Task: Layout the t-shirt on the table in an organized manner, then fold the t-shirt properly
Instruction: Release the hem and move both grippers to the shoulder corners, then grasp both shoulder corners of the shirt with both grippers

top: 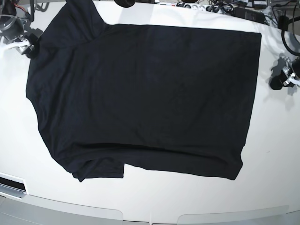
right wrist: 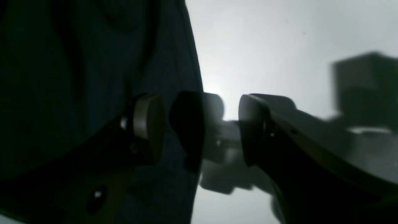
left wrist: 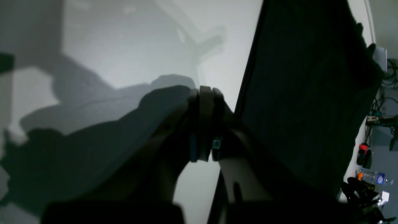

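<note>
As the base view shows it: the shirt (top: 145, 98) lies spread flat on the white surface (top: 281, 154), covering most of its middle.
Shirt layout: hem edge runs down the view's right side; one sleeve points to the top left corner, the other lies at the bottom left, partly folded under.
Shirt state: mostly smooth, with a long crease along the lower edge.
Right gripper (top: 23, 44): at the view's left edge, just beside the shirt's shoulder edge; too small here to tell how its jaws stand.
Left gripper (top: 283, 77): at the view's right edge, on bare surface, apart from the hem.
Far edge: cables (top: 220, 7) lie beyond the shirt.

Left wrist view, gripper (left wrist: 207, 93): jaws clenched together, nothing seen between them, hanging over bare surface (left wrist: 124, 46).
Left wrist view, shirt (left wrist: 304, 93): a dark sheet to the right of the jaws, its straight edge running beside them; I cannot tell whether they touch.
Left wrist view, background: cables and small gear (left wrist: 370, 155) past the surface's edge, at the right.

Right wrist view, gripper (right wrist: 202, 124): jaws released and wide apart.
Right wrist view, shirt (right wrist: 77, 77): fills the left half; one finger (right wrist: 149, 124) sits over the cloth, the other (right wrist: 258, 124) over bare surface (right wrist: 279, 37).
Right wrist view, grip: the cloth's edge falls between the jaws, not pinched.
</note>
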{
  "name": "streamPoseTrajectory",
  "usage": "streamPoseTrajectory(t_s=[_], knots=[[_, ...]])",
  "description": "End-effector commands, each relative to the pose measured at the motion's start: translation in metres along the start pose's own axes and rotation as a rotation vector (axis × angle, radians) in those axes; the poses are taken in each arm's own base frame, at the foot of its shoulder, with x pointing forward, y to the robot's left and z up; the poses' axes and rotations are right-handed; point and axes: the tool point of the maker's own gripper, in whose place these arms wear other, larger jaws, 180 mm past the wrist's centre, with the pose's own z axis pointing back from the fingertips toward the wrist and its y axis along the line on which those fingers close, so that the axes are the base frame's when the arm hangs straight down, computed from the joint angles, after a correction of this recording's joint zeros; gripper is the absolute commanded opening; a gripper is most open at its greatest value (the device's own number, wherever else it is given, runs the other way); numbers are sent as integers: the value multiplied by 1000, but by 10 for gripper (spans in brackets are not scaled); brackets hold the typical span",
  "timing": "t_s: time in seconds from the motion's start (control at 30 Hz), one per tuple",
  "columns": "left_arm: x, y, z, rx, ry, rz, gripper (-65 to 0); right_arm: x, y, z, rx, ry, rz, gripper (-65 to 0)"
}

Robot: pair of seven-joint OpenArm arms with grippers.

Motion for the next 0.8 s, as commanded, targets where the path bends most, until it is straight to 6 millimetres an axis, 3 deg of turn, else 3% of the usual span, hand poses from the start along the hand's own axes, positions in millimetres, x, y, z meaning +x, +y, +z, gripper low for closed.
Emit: streamPoseTrajectory(t_s=[0.0, 0.1, 0.23, 0.5, 0.57, 0.67, 0.77], knots=[[25, -4, 9, -10, -57, -28, -650, -9, -12, 4, -22, 43, -18, -255], [25, -4, 9, -9, -56, -28, -650, -18, -6, 7, 85, 57, -84, -255], [27, -5, 9, -16, -64, -21, -650, -30, 23, 11, 284, 80, -70, -256], [24, -5, 10, -26, -64, -3, -650, -29, 36, 9, 337, 68, -81, -263], [19, -6, 11, -37, -47, 12, -650, -25, 35, 9, 335, 49, -82, -353], [6, -6, 15, -65, -23, 65, -650, -23, 35, 9, 334, 42, -81, -630], [-15, 0, 22, -74, 14, 118, -634, -24, 33, 9, 325, 50, -73, -650]])
